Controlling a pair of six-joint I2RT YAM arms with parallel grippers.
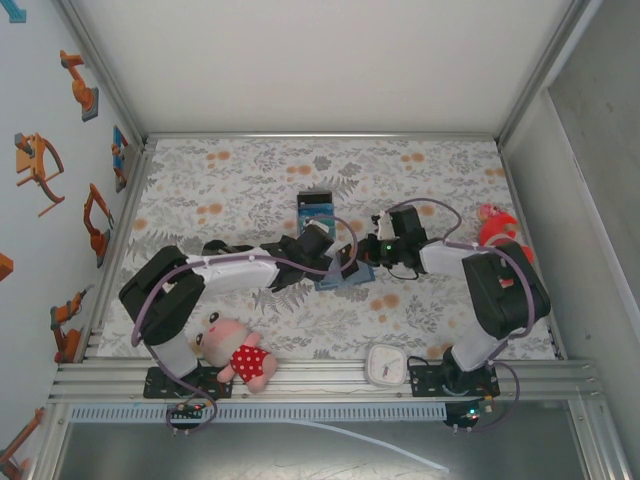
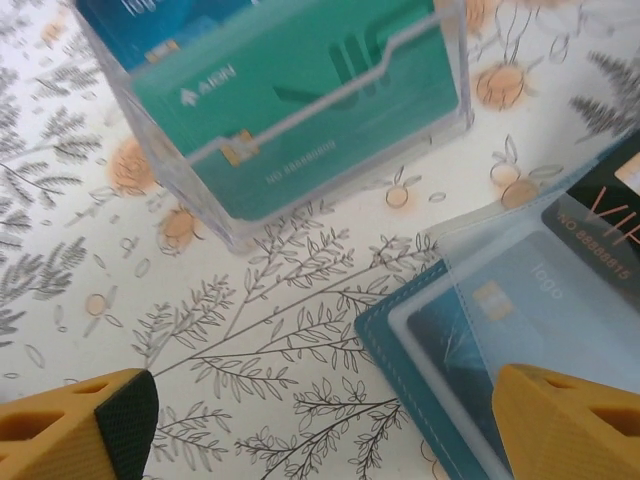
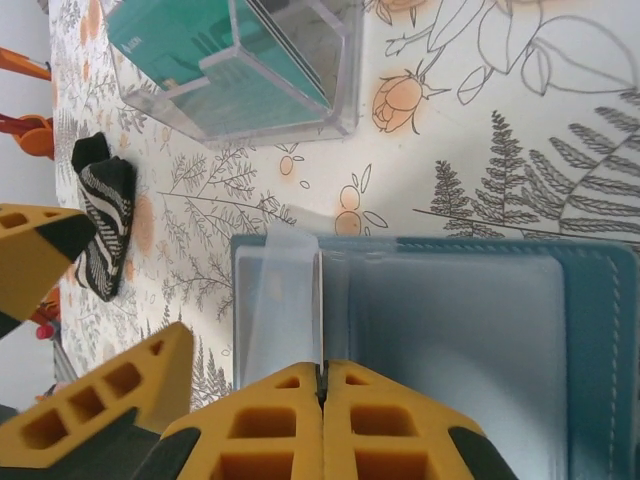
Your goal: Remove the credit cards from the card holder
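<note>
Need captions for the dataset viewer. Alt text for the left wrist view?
Open left end effector, yellow fingers in the bottom corners, above a floral tablecloth. At the top, a clear box holds a teal card; lower right, an open blue wallet shows bank cards under a clear sleeve.

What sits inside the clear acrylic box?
The clear acrylic box holds a teal credit card in front and a blue card behind; any cards further back are covered.

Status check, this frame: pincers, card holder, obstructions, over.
Left pincer open over card holder edge. Right pincer shut on the black VIP card. Credit cards sleeved inside; teal card in acrylic box. Sock apart.
</note>
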